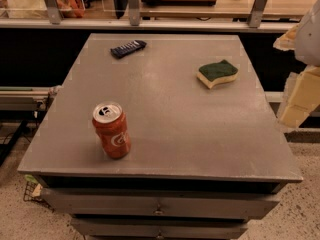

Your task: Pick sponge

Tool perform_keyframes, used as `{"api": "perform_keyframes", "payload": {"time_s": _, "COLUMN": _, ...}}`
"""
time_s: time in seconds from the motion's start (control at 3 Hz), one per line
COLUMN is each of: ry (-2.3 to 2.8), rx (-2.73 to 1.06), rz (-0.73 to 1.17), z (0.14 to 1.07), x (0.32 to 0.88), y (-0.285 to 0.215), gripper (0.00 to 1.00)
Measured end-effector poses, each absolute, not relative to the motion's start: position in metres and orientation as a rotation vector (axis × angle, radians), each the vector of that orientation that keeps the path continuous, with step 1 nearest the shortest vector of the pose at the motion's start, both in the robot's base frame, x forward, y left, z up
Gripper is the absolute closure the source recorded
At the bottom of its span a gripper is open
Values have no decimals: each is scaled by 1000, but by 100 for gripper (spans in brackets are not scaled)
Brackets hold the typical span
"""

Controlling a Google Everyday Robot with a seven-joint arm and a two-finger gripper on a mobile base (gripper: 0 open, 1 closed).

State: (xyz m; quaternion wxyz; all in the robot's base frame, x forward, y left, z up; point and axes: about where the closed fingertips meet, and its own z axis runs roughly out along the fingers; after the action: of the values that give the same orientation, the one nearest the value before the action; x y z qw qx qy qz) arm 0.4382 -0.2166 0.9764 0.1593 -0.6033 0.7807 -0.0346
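Note:
The sponge point(217, 73), with a dark green top over pale yellow foam, lies flat on the grey table point(165, 119) at its right rear. My gripper point(299, 96) shows as pale yellow and white parts at the right edge of the view, beyond the table's right side. It is to the right of the sponge and a little nearer, well apart from it, and holds nothing that I can see.
A red soda can point(111, 130) stands upright at the table's front left. A dark blue flat packet point(128, 48) lies at the rear left. Drawers point(159, 204) sit under the tabletop. Shelving and metal rails point(150, 21) run behind the table.

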Motion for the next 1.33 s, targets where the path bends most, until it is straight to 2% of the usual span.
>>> {"api": "perform_keyframes", "payload": {"time_s": 0.67, "ry": 2202, "rx": -1704, "rz": -113, "z": 981, "x": 447, "y": -219, "gripper": 0}}
{"api": "perform_keyframes", "payload": {"time_s": 1.33, "ry": 2079, "rx": -1575, "rz": 26, "z": 960, "x": 575, "y": -213, "gripper": 0}}
